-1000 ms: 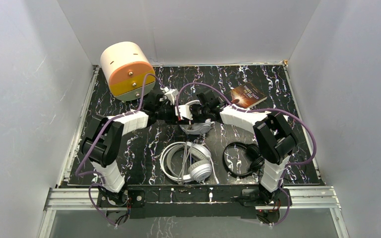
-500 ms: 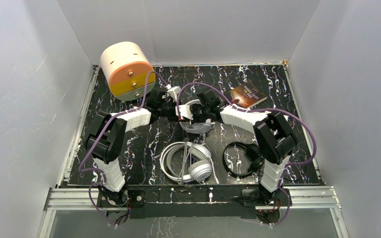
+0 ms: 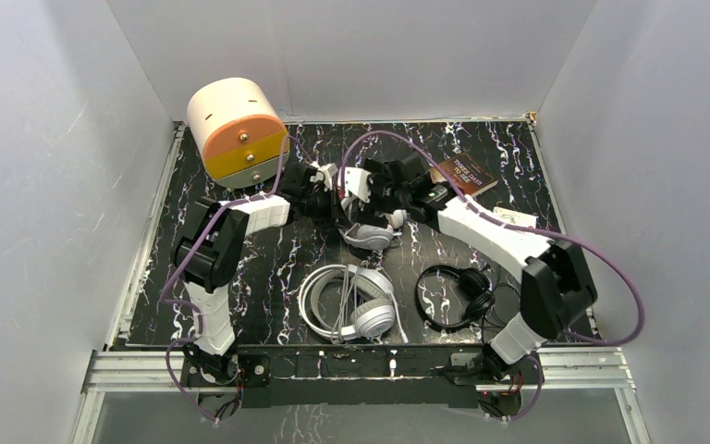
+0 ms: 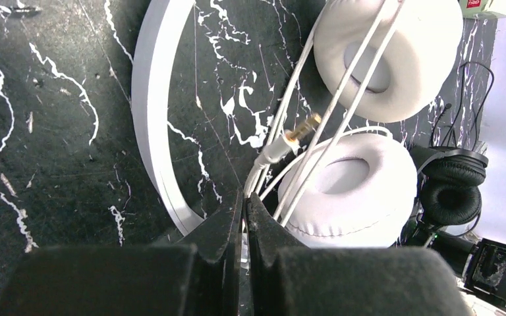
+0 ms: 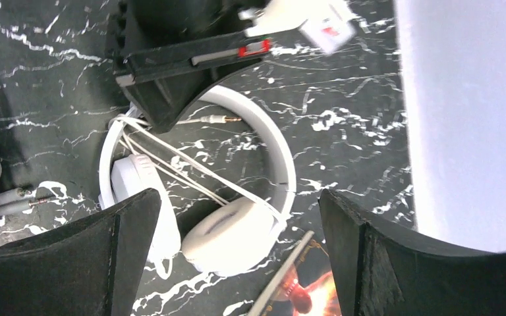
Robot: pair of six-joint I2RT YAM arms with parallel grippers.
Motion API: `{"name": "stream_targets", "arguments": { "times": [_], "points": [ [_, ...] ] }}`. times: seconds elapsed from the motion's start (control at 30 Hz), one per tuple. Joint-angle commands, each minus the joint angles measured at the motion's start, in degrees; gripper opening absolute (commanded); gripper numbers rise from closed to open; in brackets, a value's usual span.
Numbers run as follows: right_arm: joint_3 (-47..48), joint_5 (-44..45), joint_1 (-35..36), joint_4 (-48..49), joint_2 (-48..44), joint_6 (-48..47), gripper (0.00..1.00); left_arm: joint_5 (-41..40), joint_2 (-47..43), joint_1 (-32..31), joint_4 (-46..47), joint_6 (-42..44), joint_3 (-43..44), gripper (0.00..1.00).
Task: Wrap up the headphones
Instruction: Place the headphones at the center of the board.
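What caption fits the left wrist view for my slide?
Left gripper closed on the white headphones' cord, its gold plug just ahead, on a marbled table.

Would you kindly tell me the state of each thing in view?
Left gripper: shut on the white cord.
Right gripper: open.
Slim white headphones: flat, cord wound around them.
Big white headphones: flat, untouched.
Black headphones: flat, cord loose.
Drawer unit: drawers shut.
Book: closed.
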Motion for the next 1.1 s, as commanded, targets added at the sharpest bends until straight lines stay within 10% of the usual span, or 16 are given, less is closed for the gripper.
{"name": "stream_targets", "arguments": {
  "times": [0.0,1.07],
  "points": [
    [1.8,4.2,-0.2,-0.9,-6.5,7.3,0.99,-0.8,0.1,-1.0,-2.3,0.7,3.0,0.00],
    [-3.9,11.8,-2.0,-5.9,-17.2,33.3,0.99,-18.2,-2.4,-2.8,-25.0,6.7,17.6,0.52]
  ]
}}
